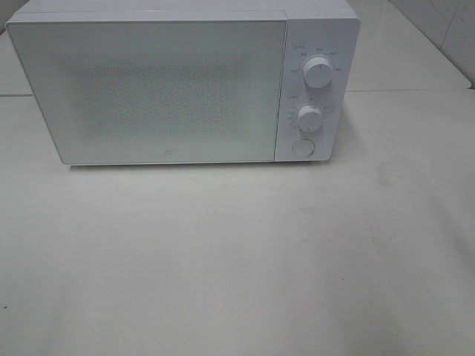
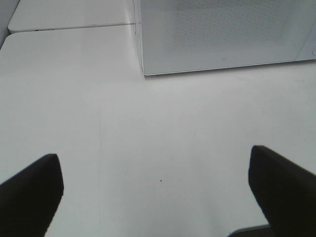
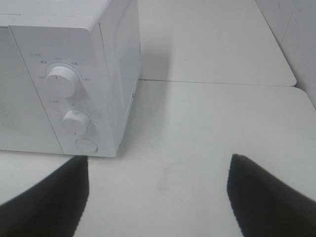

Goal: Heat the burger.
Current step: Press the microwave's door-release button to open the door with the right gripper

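A white microwave stands at the back of the table with its door shut. The burger is out of view in every frame. Neither arm shows in the exterior high view. In the left wrist view my left gripper is open over bare table, with the microwave's front corner ahead of it. In the right wrist view my right gripper is open with nothing between its dark fingers, well back from the microwave's control panel.
The control panel carries an upper knob, a lower knob and a round button. A seam runs between two white tabletops behind. A tiled wall rises at the far right.
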